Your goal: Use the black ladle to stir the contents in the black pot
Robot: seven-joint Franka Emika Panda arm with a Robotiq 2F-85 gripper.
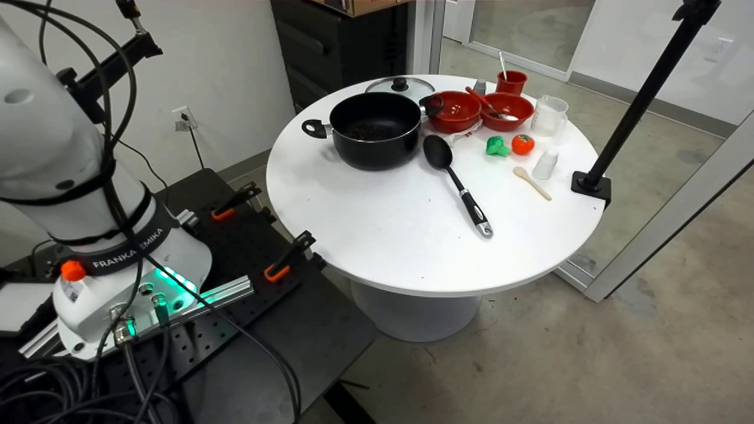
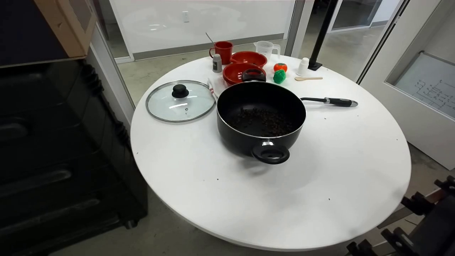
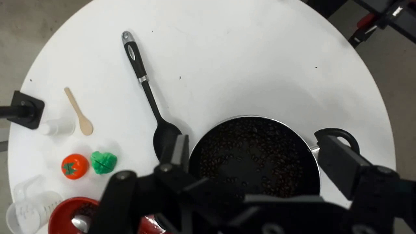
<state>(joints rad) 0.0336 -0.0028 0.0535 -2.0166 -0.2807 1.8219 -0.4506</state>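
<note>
Black ladle (image 3: 151,99) lies on the white table (image 1: 365,235), its head just beside the black pot (image 1: 377,154), its grip pointing away. The pot is uncovered and holds dark beans (image 2: 265,121); a red bowl (image 1: 458,123) stands close by it, contact uncertain. The claw (image 3: 255,151) is released, its fingers (image 3: 341,165) spread wide and holding nothing; it appears in the wrist view only, and it is high above the table. Stirring is judged not yet begun. Hazards, as judged: an off-centre hold on the rounded grip could let the ladle swivel under the weight of its head; too low a lift could catch the rim, shove the pot into the bowl and scatter beans; hard pressing could slide the pot itself.
</note>
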